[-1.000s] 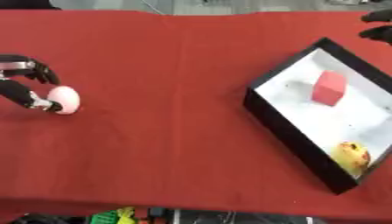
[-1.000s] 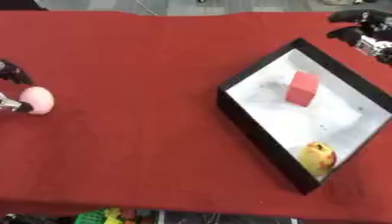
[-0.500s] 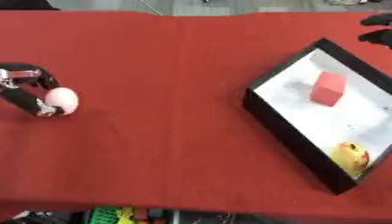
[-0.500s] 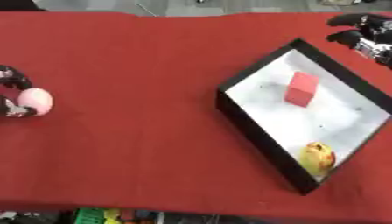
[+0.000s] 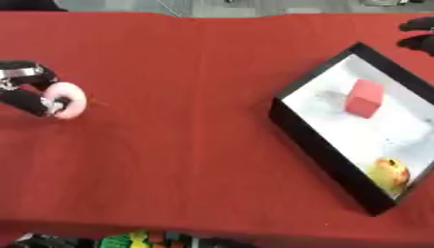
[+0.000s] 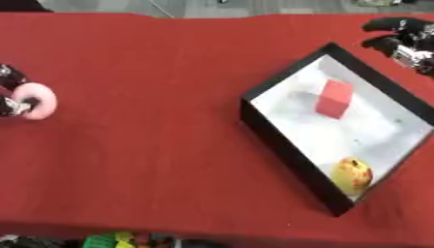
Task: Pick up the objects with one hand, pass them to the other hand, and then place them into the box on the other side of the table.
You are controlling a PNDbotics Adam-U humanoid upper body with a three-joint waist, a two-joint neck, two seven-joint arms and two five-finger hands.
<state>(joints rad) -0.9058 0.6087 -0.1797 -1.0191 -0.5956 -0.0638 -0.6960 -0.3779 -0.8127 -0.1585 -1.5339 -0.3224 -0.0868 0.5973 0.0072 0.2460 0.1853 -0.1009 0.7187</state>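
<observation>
Since the earlier frame, the left hand (image 5: 32, 92) has carried the pink ball (image 5: 66, 100) slightly farther and leftward, fingers curled around it, at the counter's (image 5: 186, 145) far-left edge. Pickup is in hand; next, a pass to the right hand (image 6: 405, 42), fingers open, beyond the box (image 6: 288, 145).
</observation>
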